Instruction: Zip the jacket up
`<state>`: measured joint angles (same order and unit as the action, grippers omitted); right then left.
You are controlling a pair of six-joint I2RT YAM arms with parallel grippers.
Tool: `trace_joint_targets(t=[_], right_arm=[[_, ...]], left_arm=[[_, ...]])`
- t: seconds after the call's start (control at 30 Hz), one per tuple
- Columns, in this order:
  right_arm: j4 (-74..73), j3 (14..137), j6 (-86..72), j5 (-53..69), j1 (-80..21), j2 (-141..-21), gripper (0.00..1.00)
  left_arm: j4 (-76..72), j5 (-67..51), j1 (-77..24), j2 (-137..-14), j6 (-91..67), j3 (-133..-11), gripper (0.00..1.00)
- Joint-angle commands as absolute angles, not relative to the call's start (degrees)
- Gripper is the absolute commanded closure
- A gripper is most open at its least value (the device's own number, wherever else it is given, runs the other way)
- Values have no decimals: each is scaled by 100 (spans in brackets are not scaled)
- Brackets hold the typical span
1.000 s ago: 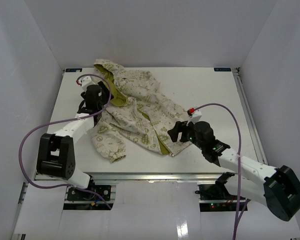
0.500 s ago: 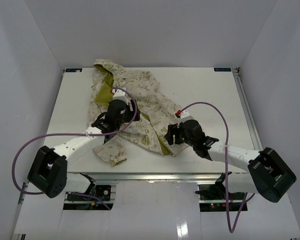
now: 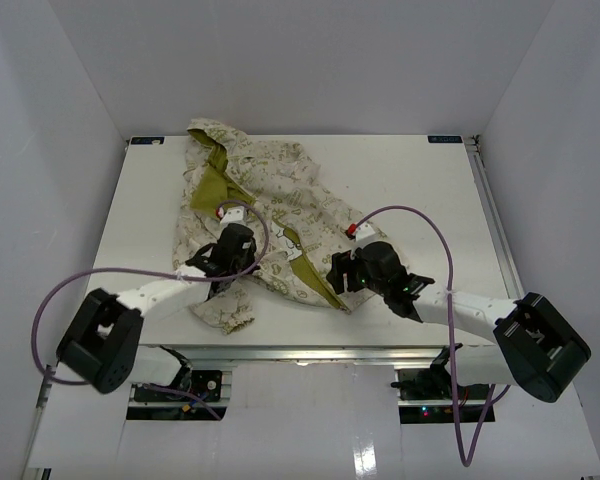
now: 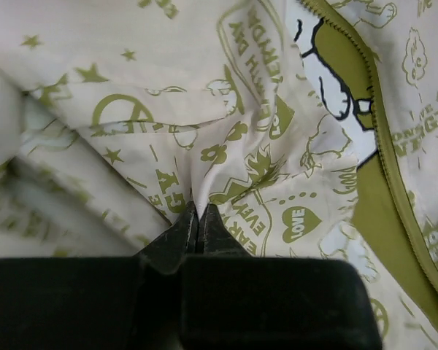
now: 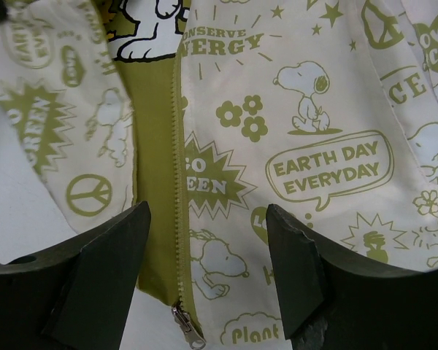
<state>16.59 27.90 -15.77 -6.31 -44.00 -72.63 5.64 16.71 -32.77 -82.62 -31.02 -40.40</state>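
1. Right gripper [image 5: 208,219]: jaws wide apart, nothing held. It hangs just above the near hem of the jacket [image 3: 280,200], at the near-right corner of the garment in the top view [image 3: 342,272]. One finger [image 5: 102,270] is on each side of the front opening.
2. Zipper slider [image 5: 188,328]: metal, sits at the hem end of the jacket, between the right gripper's fingers. The row of teeth [image 5: 179,146] runs away from it up the front. A strip of olive lining [image 5: 153,146] shows just beside the teeth.
3. Sleeve cuff [image 3: 227,316]: gathered, the part of the jacket nearest the arm bases, on the near-left side.
4. Left gripper [image 4: 197,219]: jaws closed tight, tips touching. The cream printed fabric puckers in creases into the tips, so a pinch of the jacket looks caught. In the top view it sits on the jacket's left front panel [image 3: 248,262], just beyond the sleeve cuff.
5. The jacket front lies open. An olive edge with teeth [image 4: 387,146] runs diagonally, right of the left gripper.
6. The jacket lies crumpled on the white table [image 3: 420,190], on its left-centre part.
7. Hood [image 3: 212,140]: the far-left end of the jacket, olive lining turned out below it.
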Motion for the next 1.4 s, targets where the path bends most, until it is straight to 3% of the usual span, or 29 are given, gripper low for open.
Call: trace_joint_targets(t=[0.0, 0.23, 0.27, 0.37, 0.43, 0.57, 0.7, 0.83, 1.03, 1.37], right_arm=[[1920, 2924, -1462, -706, -4462, -7116, 29], [1897, 2962, -1479, -816, -4561, -7127, 29], [1891, 2962, -1491, -810, -4561, -7120, 29], [1894, 2940, -1503, -804, -4566, -7066, 28], [1902, 2921, -1503, -815, -4570, -7046, 28], [1926, 2899, -1512, -814, -4588, -7044, 27], [1908, 2892, -1486, -825, -4596, -7032, 27], [1895, 2789, -1450, -991, -4589, -6911, 26], [2032, 2709, -1433, -945, -4598, -6879, 26], [2065, 2705, -1433, -899, -4614, -6991, 25]], left_arm=[[546, 2013, -3308, -6306, -3582, -3051, 100], [744, 2156, -3313, -3861, -4340, -1711, 98], [775, 2168, -3313, -3686, -4421, -1649, 88], [984, 2294, -3313, -3397, -4544, -1626, 44], [1056, 2447, -3313, -3299, -4562, -1683, 24], [1107, 3127, -3294, -3608, -4586, -2278, 16], [1373, 3482, -2807, -5104, -4639, -3571, 16], [1552, 2419, -1754, -6479, -4958, -4330, 18], [1392, 1824, -602, -7001, -5389, -4526, 27], [362, 1324, -200, -7956, -5174, -4375, 39]])
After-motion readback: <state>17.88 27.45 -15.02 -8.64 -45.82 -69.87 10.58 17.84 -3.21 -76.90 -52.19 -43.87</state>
